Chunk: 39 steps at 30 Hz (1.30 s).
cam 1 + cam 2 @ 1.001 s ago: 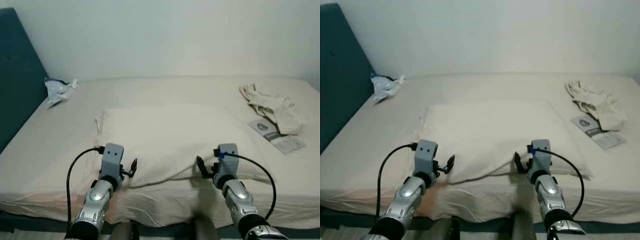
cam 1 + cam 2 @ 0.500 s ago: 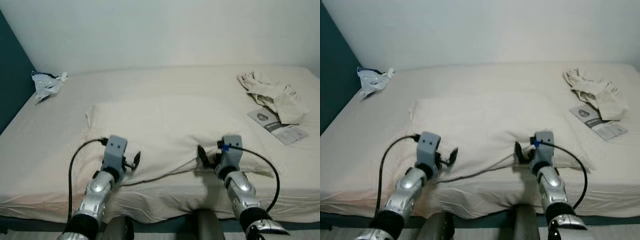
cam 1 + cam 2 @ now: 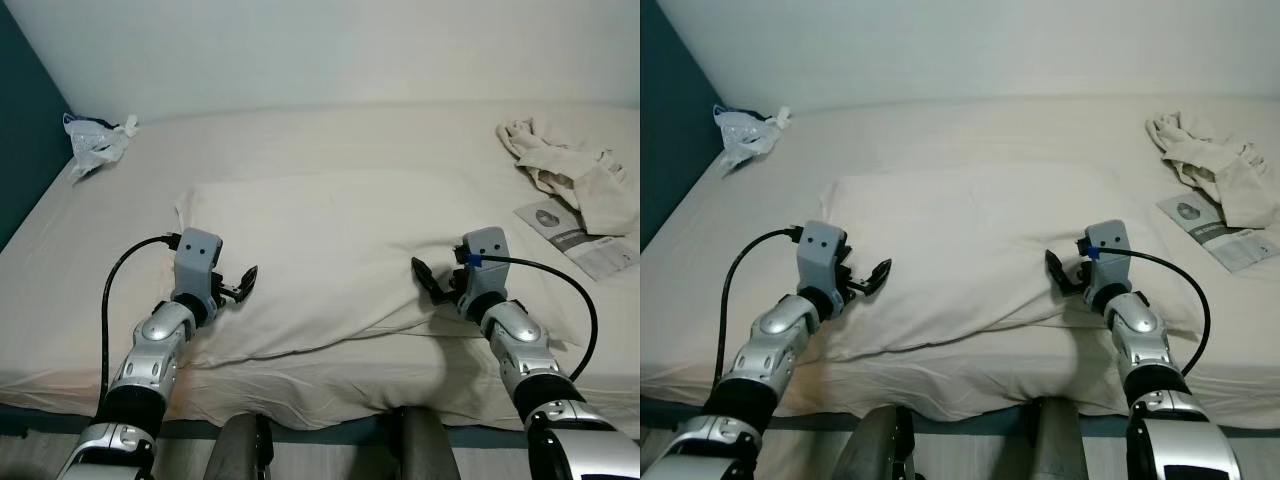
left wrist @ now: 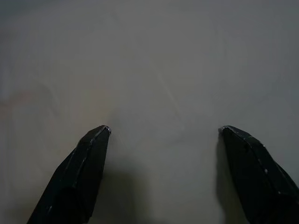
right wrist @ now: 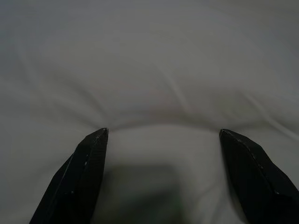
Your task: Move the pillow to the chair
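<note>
Both grippers, left [image 3: 243,283] and right [image 3: 428,281], farther apart now, fingers spread wide on soft, rumpled cream pillow [image 3: 330,250].

No legible text, number or brand can be made out. Dark print and a round mark are seen on a leaflet [image 3: 583,237] lying on the bed [image 3: 330,140] beside a crumpled cloth [image 3: 570,172], but the print is too small and blurred to be read.
</note>
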Tool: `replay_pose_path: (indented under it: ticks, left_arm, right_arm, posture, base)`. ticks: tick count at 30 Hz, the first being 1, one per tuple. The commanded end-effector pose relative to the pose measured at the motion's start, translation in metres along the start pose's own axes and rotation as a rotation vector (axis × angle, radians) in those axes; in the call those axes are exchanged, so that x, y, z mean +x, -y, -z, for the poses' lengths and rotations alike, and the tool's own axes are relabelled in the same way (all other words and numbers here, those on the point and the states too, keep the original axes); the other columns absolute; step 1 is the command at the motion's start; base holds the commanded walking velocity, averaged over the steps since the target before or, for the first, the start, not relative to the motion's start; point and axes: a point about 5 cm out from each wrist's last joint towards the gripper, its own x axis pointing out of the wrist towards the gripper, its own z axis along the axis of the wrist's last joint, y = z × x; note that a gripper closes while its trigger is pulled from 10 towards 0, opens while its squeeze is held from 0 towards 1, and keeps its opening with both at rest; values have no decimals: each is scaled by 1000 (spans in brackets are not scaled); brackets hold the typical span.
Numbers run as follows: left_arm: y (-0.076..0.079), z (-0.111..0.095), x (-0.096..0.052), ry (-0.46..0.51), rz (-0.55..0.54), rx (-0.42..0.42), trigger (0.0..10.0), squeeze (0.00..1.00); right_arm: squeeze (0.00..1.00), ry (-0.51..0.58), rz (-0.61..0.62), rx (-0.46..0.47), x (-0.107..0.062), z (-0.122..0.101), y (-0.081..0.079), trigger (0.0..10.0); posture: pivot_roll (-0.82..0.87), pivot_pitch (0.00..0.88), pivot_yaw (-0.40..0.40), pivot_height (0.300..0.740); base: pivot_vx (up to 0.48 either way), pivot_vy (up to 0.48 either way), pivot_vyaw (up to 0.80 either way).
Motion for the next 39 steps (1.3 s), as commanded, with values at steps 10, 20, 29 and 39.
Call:
replay_pose_path:
  ticks: [10, 20, 29, 39]
  left_arm:
    - [50, 32, 14, -239, 175, 92, 10000, 0]
    - [73, 45, 19, -362, 250, 204, 10000, 0]
    - [69, 41, 23, -352, 187, 304, 0, 0]
    - [62, 40, 23, -330, 142, 296, 0, 0]
  right_arm:
    - [0, -235, -49, 152, -2, 34, -18, 10000]
    - [0, -261, -214, 132, 4, 32, -42, 10000]
    - [0, -235, -142, 124, 6, 27, -36, 0]
    - [0, -200, -104, 129, 8, 21, -30, 0]
  posture:
    - [71, 221, 74, 592]
    - [60, 209, 75, 592]
    - [58, 195, 70, 592]
    - [37, 151, 63, 592]
  base:
    - [0, 0, 0]
    - [0, 0, 0]
    - [0, 0, 0]
    - [0, 0, 0]
